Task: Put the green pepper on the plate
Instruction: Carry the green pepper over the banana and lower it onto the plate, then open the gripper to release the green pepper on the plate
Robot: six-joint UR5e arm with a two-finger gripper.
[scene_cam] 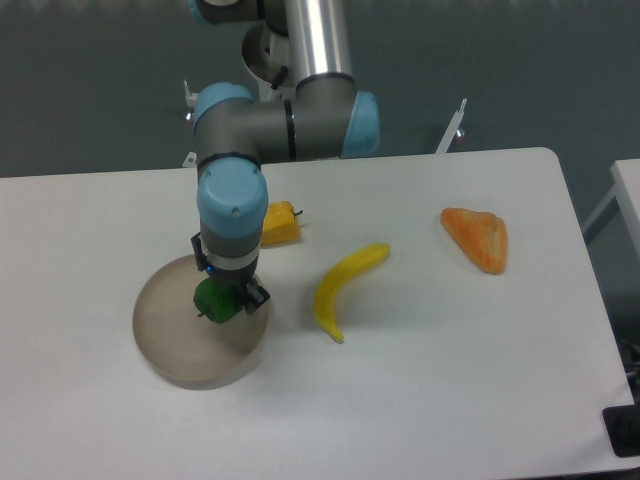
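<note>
Green pepper (216, 300) over beige plate (165, 345)

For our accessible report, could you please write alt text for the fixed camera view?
A robot arm's tool holds a green pepper over a round beige plate on a white table. To the right lie a yellow pepper, partly hidden by the arm, a banana and an orange wedge.

A robotics lab: pedestal-mounted arm (300, 100), bare white table (430, 400), toy food.
</note>
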